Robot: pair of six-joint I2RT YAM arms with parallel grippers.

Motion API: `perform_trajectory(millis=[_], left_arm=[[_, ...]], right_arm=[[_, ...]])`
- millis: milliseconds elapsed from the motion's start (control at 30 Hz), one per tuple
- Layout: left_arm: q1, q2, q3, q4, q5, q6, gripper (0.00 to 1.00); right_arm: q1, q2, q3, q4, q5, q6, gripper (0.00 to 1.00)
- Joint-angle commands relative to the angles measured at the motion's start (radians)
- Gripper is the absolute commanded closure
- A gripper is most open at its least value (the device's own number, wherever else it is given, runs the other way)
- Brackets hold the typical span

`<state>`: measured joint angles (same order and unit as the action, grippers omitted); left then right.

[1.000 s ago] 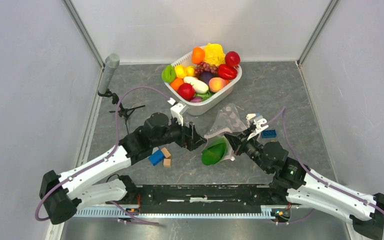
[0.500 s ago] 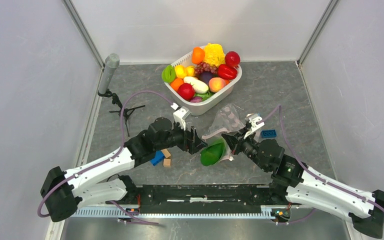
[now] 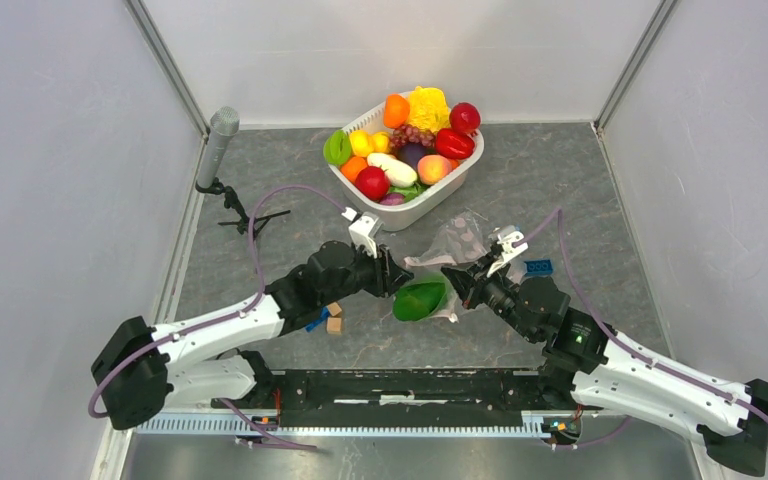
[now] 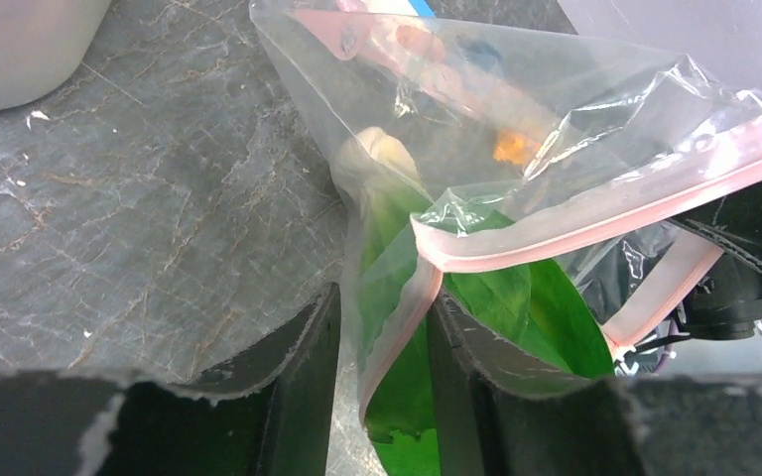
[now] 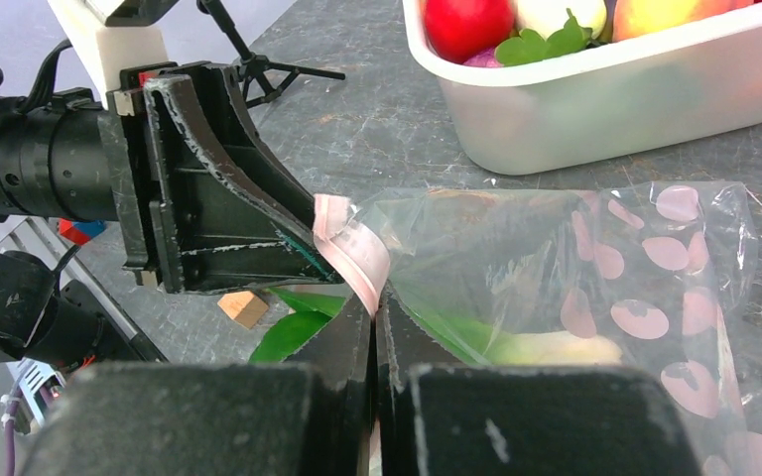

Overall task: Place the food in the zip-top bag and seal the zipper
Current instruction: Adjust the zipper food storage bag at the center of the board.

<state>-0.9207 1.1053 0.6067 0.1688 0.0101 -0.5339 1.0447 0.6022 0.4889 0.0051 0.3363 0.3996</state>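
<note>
The zip-top bag [image 3: 457,243] lies on the table between my two arms, with a green leafy vegetable [image 3: 418,298] sticking out of its mouth. My right gripper [image 5: 375,307] is shut on the pink zipper [image 5: 352,243] at one side of the mouth. My left gripper [image 4: 382,337] straddles the opposite zipper [image 4: 595,223] edge and the leaf [image 4: 516,297]. Its jaws are narrow but open, with the strip against one finger [image 4: 456,347] and a gap to the other. More food [image 3: 410,150] fills the white basket [image 3: 430,205] behind.
A microphone on a small tripod [image 3: 222,135] stands at the back left. A blue block [image 3: 536,267] lies right of the bag. Tan blocks [image 3: 334,318] and another blue block [image 3: 312,320] sit by my left arm. A tan block [image 5: 245,307] shows below the left gripper.
My left gripper has moved down at the bag's mouth and its jaws have narrowed around the zipper edge. The green leaf has shifted slightly left. My right gripper has held its grip.
</note>
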Motion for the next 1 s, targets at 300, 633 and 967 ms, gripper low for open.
perform_trajectory(millis=[300,633,967], left_arm=[[-0.004,-0.025,0.109,-0.006,0.033,0.019,0.98],[-0.004,0.043,0.587,-0.319,0.064,0.173,0.98],[-0.003,0.102,0.618,-0.287,0.123,0.176,0.98]], right_arm=[[0.001,-0.026,0.015,0.053,0.037,0.001,0.98],[0.000,-0.179,0.089,0.040,-0.008,-0.231,0.93],[0.000,-0.226,0.205,-0.031,-0.044,-0.315,0.96]])
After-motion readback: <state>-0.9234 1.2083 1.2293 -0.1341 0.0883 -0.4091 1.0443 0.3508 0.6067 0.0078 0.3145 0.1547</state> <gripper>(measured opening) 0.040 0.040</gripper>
